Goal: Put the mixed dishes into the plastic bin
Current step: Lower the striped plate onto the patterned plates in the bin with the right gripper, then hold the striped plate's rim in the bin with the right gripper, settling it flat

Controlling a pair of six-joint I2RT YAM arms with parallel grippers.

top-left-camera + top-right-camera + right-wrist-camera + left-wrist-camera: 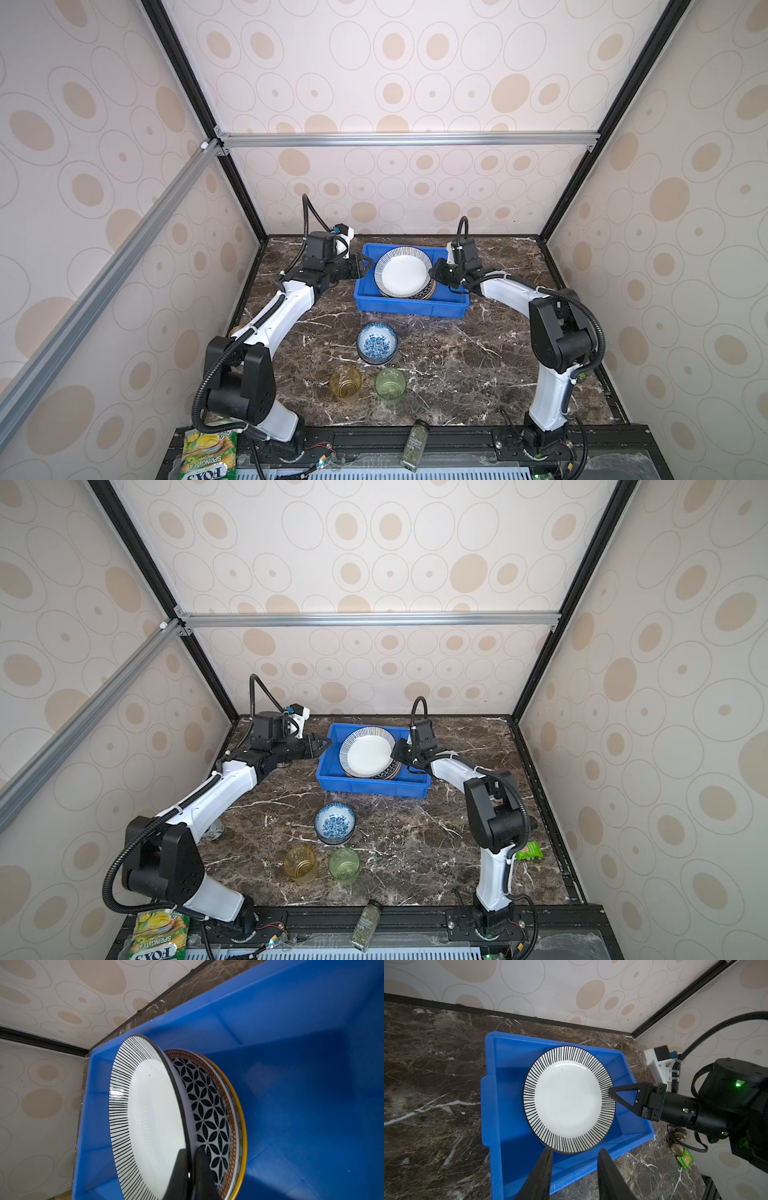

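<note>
The striped plate sits tilted in the blue bin, its right rim pinched by the closed right hand. The right wrist view shows 2 plates under it, a geometric plate on a yellow-rimmed plate; the left wrist view hides both. The left hand stands open, holding nothing, just beside the striped plate's left edge at the bin's left wall. On the bench in front of the bin stand stacked bowls, then a yellow tumbler and a green tumbler, apart from each other.
</note>
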